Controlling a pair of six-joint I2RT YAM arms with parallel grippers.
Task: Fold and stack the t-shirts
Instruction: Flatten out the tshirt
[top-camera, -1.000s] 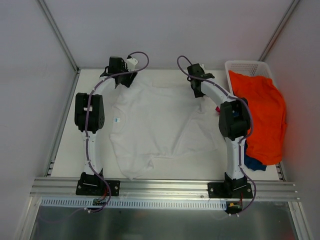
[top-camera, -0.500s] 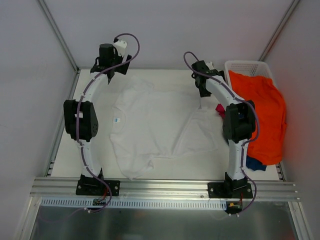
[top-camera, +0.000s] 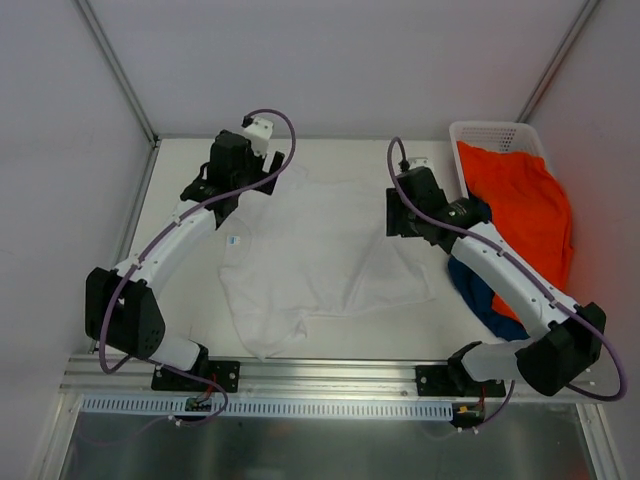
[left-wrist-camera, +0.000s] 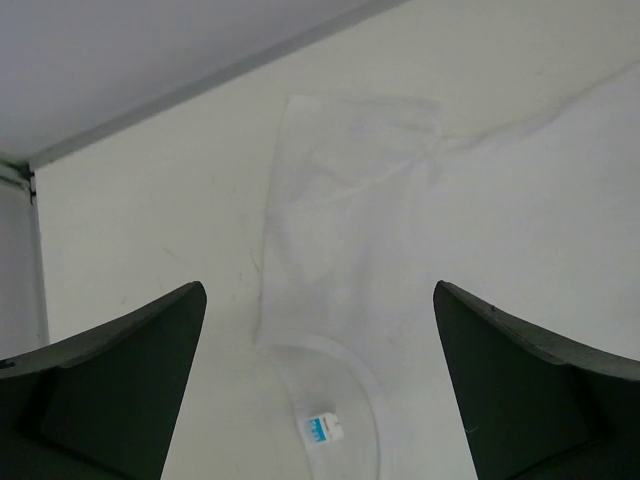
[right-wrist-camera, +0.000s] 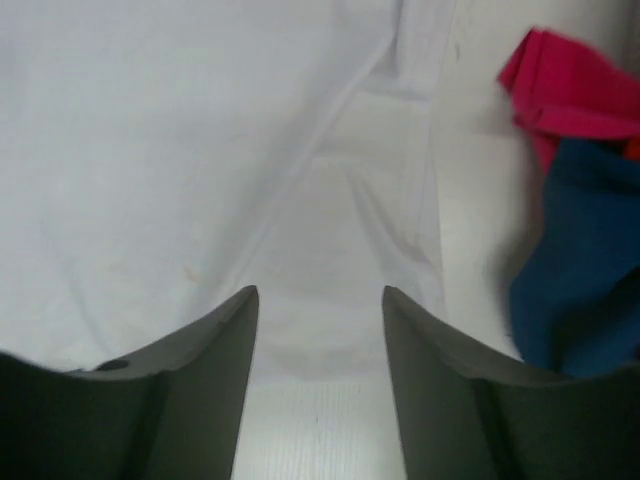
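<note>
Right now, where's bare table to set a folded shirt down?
Bare table: near strip between white t-shirt and right arm's base; far strip behind it. Right edge crowded: orange t-shirt, navy t-shirt, basket.

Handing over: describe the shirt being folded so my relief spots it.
Centred on the pale table lies a plain white cloth t-shirt, spread out. Unlike the orange t-shirt, navy t-shirt and magenta t-shirt at right, it shows a blue neck label.
</note>
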